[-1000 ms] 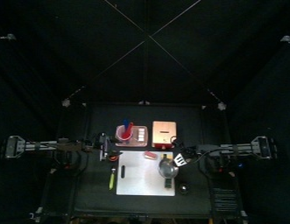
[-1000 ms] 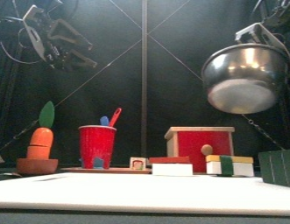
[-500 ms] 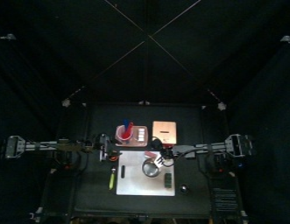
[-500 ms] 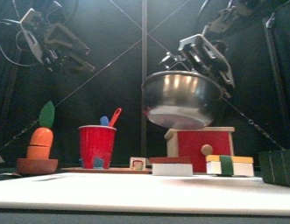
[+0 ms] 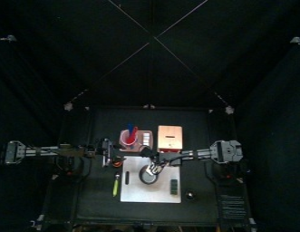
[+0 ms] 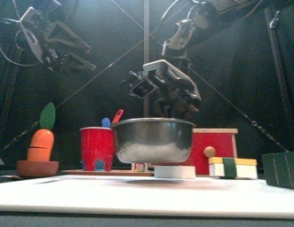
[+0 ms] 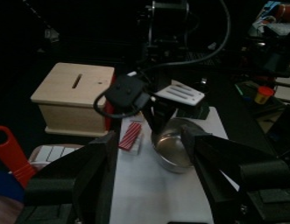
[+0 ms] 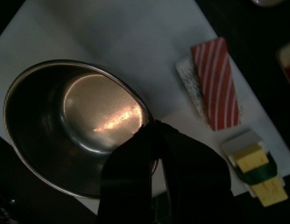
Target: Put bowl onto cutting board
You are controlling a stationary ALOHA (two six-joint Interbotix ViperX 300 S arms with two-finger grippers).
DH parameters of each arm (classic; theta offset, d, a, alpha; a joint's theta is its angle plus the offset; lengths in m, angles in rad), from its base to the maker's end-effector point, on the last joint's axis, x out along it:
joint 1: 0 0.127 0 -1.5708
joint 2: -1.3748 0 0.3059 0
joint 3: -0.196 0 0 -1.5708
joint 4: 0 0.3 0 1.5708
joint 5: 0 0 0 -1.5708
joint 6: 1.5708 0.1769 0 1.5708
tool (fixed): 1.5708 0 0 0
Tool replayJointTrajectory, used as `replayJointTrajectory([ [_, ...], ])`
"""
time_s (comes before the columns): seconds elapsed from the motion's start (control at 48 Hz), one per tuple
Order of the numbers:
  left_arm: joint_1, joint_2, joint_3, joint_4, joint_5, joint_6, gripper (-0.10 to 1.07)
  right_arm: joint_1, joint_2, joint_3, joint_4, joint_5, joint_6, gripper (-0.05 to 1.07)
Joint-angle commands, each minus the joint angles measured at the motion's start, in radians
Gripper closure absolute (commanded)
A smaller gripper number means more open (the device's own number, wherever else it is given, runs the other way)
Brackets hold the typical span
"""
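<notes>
The bowl [image 6: 153, 140] is shiny metal, with a pale rim and a darker inside [image 8: 77, 114]. My right gripper [image 6: 170, 111] reaches down from the right and is shut on the bowl's rim [image 8: 157, 150]. The bowl hangs upright and very low over the white cutting board [image 6: 125, 197]; I cannot tell whether it touches. From above, the bowl [image 5: 149, 170] lies over the board's [image 5: 150, 188] far half. My left gripper [image 7: 159, 166] is open and holds nothing, raised at the left [image 6: 48, 40], and looks towards the bowl [image 7: 182, 144].
Behind the board stand a red cup [image 6: 98, 146] with a blue item, a carrot in a brown dish [image 6: 40, 146] and a red box [image 6: 218, 142]. A tan box [image 7: 74, 87], a red striped block [image 8: 217, 83] and a yellow-green block [image 6: 232, 167] lie nearby.
My right gripper has carried the bowl from high on the right down and leftwards to just over the board. The left arm has stayed still.
</notes>
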Motion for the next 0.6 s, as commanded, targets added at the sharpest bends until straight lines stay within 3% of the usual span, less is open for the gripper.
replayJointTrajectory([
  [0.0, 0.000, 0.000, -0.029, -0.008, -0.008, 0.000, 0.04, -0.002, 0.020, -0.101, 0.006, 0.048, -0.041, 0.62],
  [0.208, 0.000, 0.000, -0.020, -0.031, -0.008, 0.003, 0.04, -0.034, 0.092, -0.212, 0.006, 0.055, -0.087, 0.62],
  [0.583, 0.000, -0.009, -0.011, -0.025, -0.008, 0.006, 0.04, -0.072, 0.118, -0.268, -0.052, 0.049, -0.087, 0.60],
])
